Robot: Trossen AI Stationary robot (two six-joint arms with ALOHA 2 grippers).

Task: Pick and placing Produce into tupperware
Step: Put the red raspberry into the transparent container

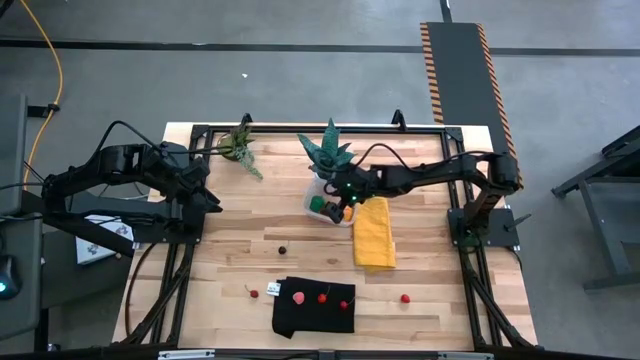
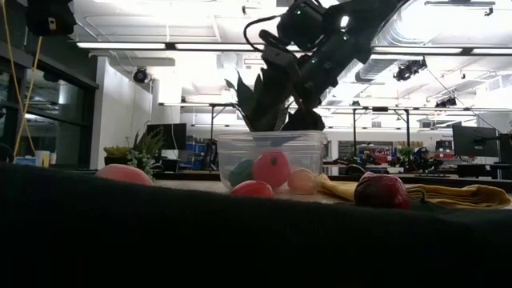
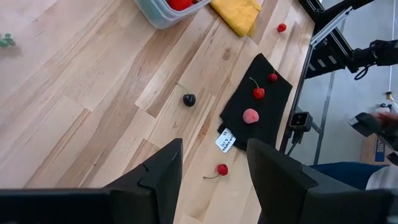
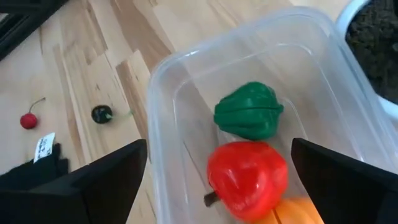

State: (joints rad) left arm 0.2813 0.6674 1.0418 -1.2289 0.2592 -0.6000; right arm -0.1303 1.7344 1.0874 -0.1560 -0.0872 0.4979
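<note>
The clear tupperware [image 1: 326,206] [image 4: 186,93] stands on the table beside a white plant pot. In it lie a green piece [image 4: 249,111], a red piece [image 4: 247,177] and an orange piece [image 4: 298,213]. My right gripper [image 4: 219,152] [image 1: 343,203] hangs open just above the box, slanting down, with nothing between its fingers. More produce lies on the table: a dark piece [image 1: 283,250], a stemmed cherry [image 1: 254,294], a red piece [image 1: 405,298], and a pink piece [image 1: 299,297] with two cherries on a black cloth [image 1: 314,312]. My left gripper [image 3: 214,171] [image 1: 208,196] waits open, raised at the table's left.
A yellow cloth [image 1: 375,232] lies right of the tupperware. Two potted plants [image 1: 240,146] [image 1: 330,152] stand at the far edge, the second close behind the box. Bare wood lies between the box and the black cloth and along the left side.
</note>
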